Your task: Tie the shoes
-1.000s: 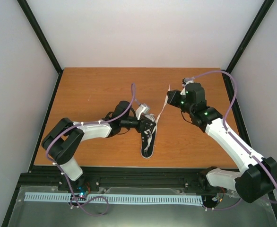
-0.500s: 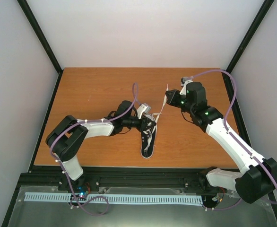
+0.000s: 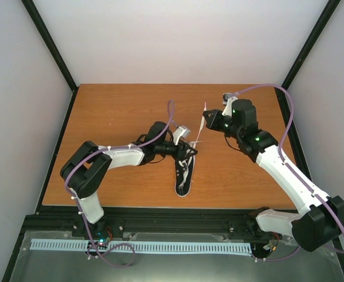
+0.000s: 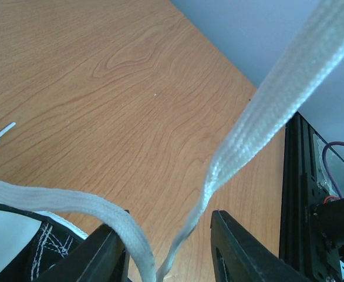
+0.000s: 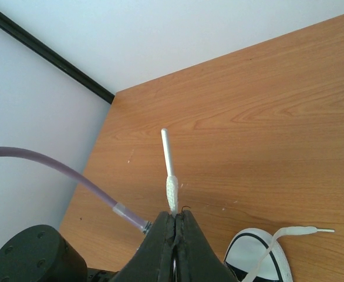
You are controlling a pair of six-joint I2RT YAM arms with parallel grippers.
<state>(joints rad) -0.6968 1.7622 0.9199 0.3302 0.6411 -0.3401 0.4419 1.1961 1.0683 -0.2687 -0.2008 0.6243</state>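
**Right gripper** [image 5: 173, 218]: pressed fully together on the lace end [image 5: 170, 187], whose stiff tip stands clear above the fingertips. In the overhead view this gripper [image 3: 206, 121] sits right of frame centre, above and to the right of the shoe.

**Left gripper** [image 4: 167, 238]: parted to a moderate gap, clamping nothing that can be seen. Two lace runs pass between its fingers [image 4: 104, 255]. A taut strand [image 4: 260, 111] rises to the upper right of the wrist view, and a slack strand [image 4: 54, 198] curves in from the left edge. Overhead, this gripper [image 3: 188, 150] lies at the upper end of the black canvas sneaker [image 3: 183, 176].

**Change over the last second:** the right gripper has risen a little and moved slightly left in the overhead frame. The left gripper has shifted a little to the right at the shoe's upper end. The strand between shoe and right gripper now runs straighter. This reads as slack being drawn out of one lace. A lace crossing but no loop is visible at the shoe's upper end, so the knot is judged barely begun.

**Sneaker:** lies on the wooden table [image 3: 119, 111], just below frame centre in the overhead view. Its long axis is near vertical in that frame, with the upper end leaning slightly right. The white toe cap [image 5: 251, 254] shows at the lower right of the right wrist view, with a free lace tip [image 5: 310, 231] beside it. The toe is therefore judged to point toward the top of the overhead frame, heel toward the arm bases.
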